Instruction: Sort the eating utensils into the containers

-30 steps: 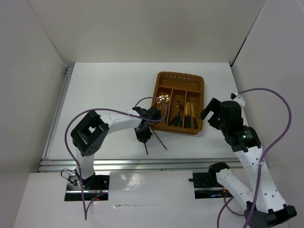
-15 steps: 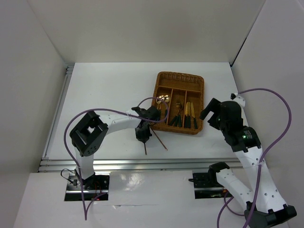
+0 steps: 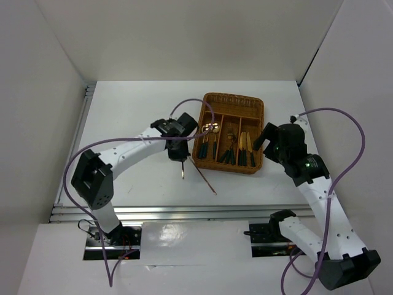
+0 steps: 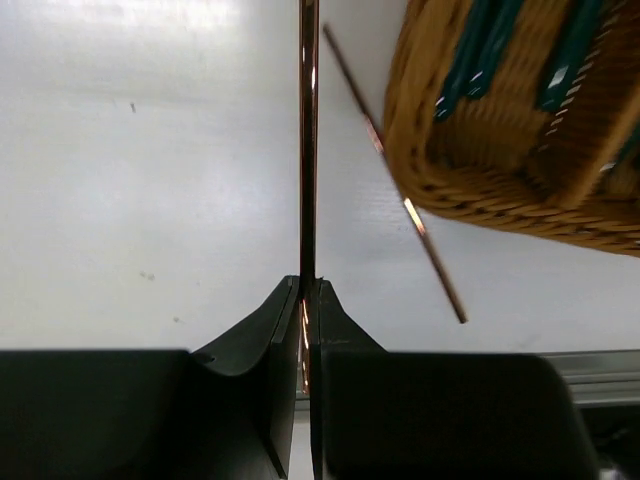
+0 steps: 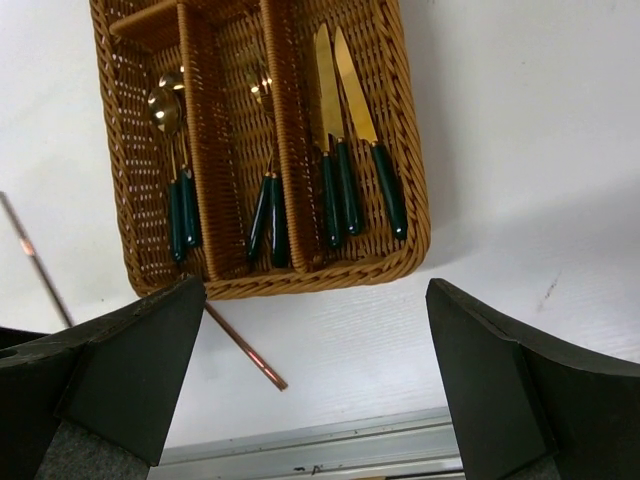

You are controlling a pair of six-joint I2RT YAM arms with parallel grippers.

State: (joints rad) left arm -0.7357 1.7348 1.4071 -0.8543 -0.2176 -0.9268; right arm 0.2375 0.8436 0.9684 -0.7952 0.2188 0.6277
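My left gripper [image 3: 177, 155] is shut on one thin brown chopstick [image 3: 182, 171], which points from the jaws toward the near table edge, left of the tray. In the left wrist view the chopstick [image 4: 308, 150] runs straight out from the shut gripper [image 4: 309, 287]. The second chopstick [image 3: 205, 178] lies slanted on the table by the tray's near left corner [image 4: 402, 195]. The brown wicker tray [image 3: 232, 98] holds gold spoons [image 5: 175, 150], forks [image 5: 265, 160] and knives [image 5: 345, 140] in separate compartments. My right gripper [image 3: 270, 140] is open and empty above the tray's right near side [image 5: 318, 300].
White walls stand on three sides of the table. A metal rail [image 3: 184, 212] runs along the near edge. Purple cables loop over both arms. The tray's far cross compartment [image 3: 233, 109] looks empty.
My left arm has swung up and toward the far wall, carrying the held chopstick away from the one on the table. The right gripper has shifted slightly toward the tray.
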